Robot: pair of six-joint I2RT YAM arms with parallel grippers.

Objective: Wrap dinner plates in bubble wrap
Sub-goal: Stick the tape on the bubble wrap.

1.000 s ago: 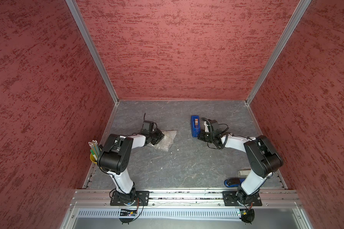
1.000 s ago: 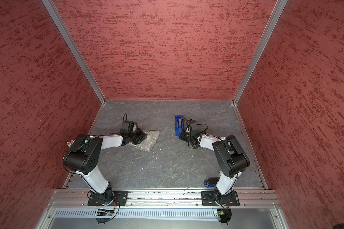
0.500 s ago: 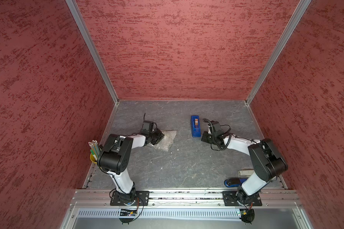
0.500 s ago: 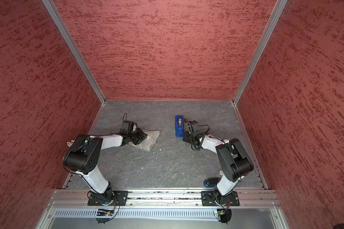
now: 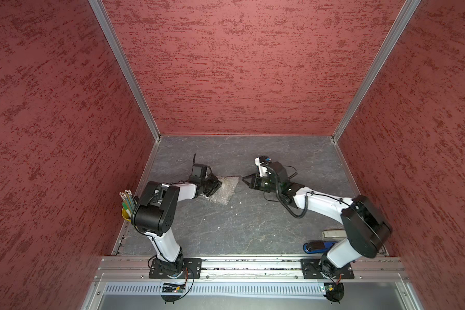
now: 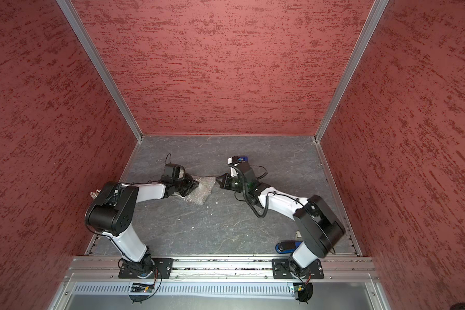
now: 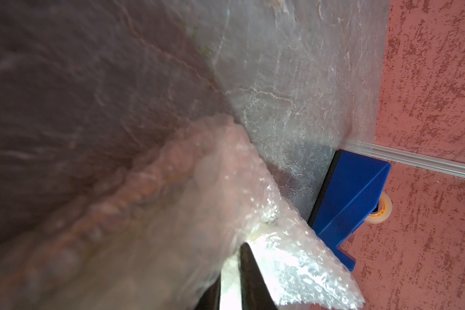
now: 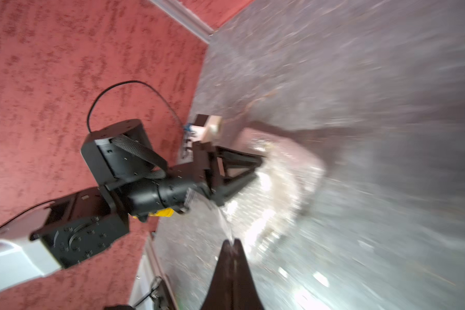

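Observation:
The bubble wrap lies on the grey floor, folded into a small lumpy bundle. No dinner plate shows; the wrap covers whatever is inside. My left gripper sits at the bundle's left edge. In the left wrist view it is shut on a fold of the bubble wrap. My right gripper is shut just right of the bundle. In the right wrist view it pinches a thin clear strip that runs toward the wrap.
A blue tape dispenser stands behind my right wrist, near the back wall. A yellow pencil cup is by the left wall. A blue stapler and a grey flat item lie at the front right. Red walls enclose three sides.
My right gripper has left the tape dispenser and swung left to the right edge of the bubble wrap. The left arm and the bundle have stayed put.

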